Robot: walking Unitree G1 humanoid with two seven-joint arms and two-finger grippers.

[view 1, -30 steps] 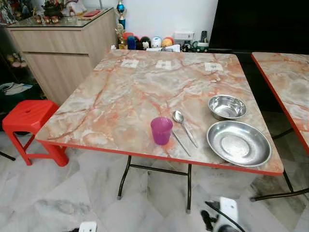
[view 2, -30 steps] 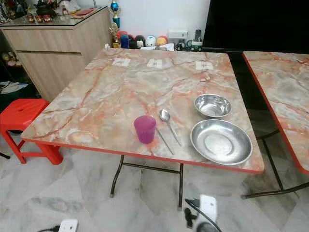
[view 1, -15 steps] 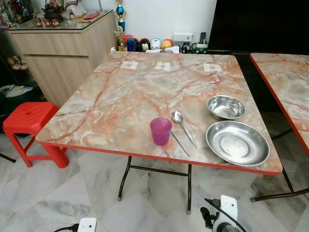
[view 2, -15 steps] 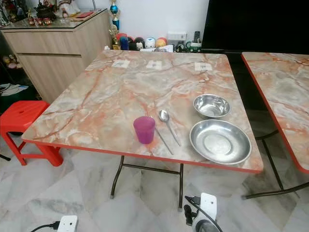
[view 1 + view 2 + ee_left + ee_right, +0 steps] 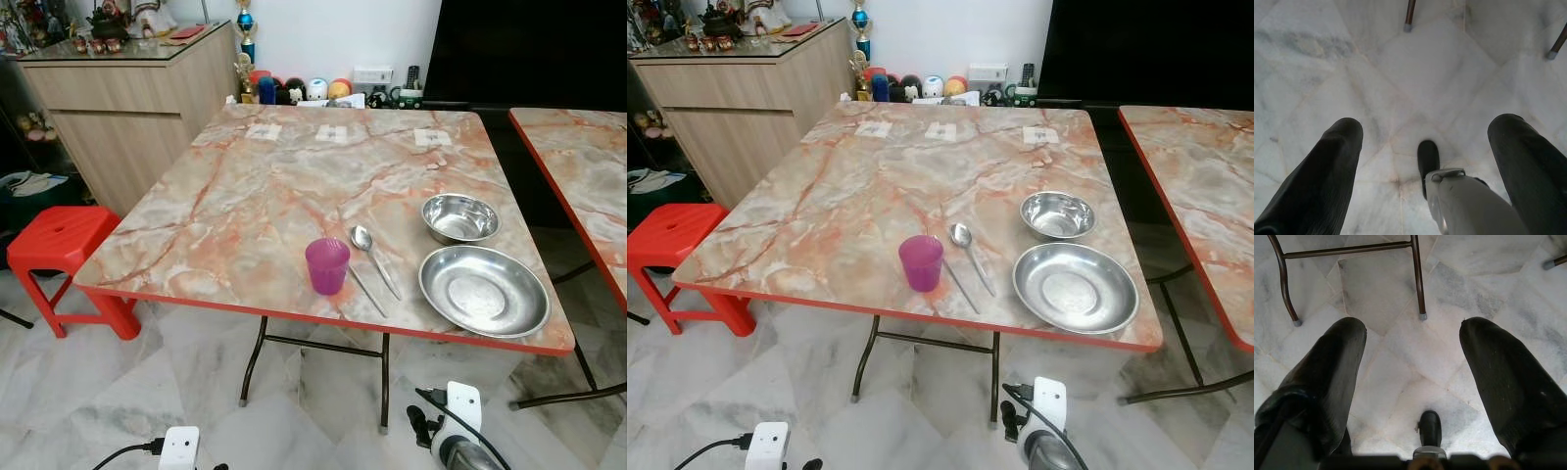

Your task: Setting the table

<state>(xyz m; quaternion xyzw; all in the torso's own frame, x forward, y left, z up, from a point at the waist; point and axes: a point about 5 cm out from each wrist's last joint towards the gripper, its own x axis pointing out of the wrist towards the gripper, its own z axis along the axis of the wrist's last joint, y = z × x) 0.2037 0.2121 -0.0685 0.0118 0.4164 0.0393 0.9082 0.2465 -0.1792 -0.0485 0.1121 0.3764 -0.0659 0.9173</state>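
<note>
Your right gripper (image 5: pixel 1410 382) and left gripper (image 5: pixel 1425 161) both hang low over the floor with fingers spread and empty, well short of the table (image 5: pixel 255 186). The dishes sit at about one o'clock near the front edge: purple cup (image 5: pixel 326 265), spoon (image 5: pixel 373 258), plate (image 5: pixel 484 291), bowl (image 5: pixel 460 216). The spoon's handle runs toward five o'clock, and I judge your right arm the nearer

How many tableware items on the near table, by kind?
Purple cup: 1
Steel bowl: 1
Steel plate: 1
Spoon: 1
Thin utensil beside the spoon, kind unclear: 1
Total: 5
</note>
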